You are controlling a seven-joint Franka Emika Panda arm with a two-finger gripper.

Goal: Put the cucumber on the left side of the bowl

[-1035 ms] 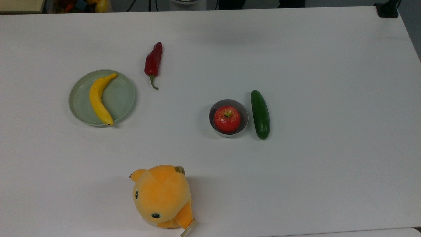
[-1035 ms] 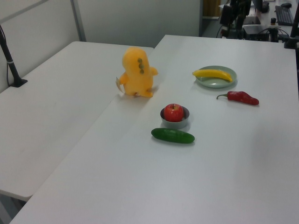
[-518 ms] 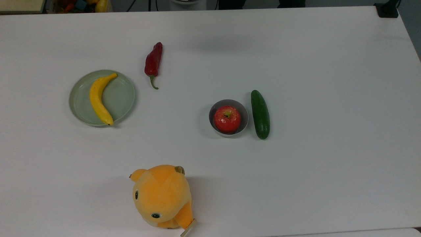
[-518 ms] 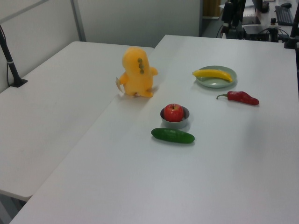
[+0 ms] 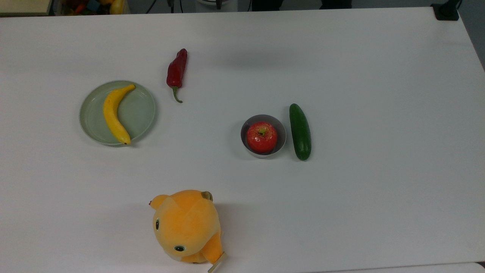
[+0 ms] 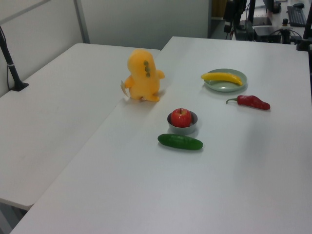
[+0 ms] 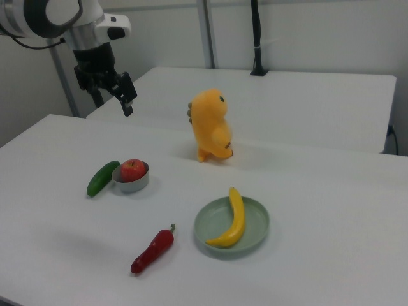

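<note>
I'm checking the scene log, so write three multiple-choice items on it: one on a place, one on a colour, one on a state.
1. In the top view, the cucumber lies on which side of the bowl?
A left
B right
C inside it

2. What colour is the plate?
A pale green
B blue
C black

3. What is in the bowl?
A nothing
B a banana
C an apple

Key: 1 B, it lies at the bowl's right rim in the top view. 2 A, pale green under the banana. 3 C, a red apple sits inside.
</note>
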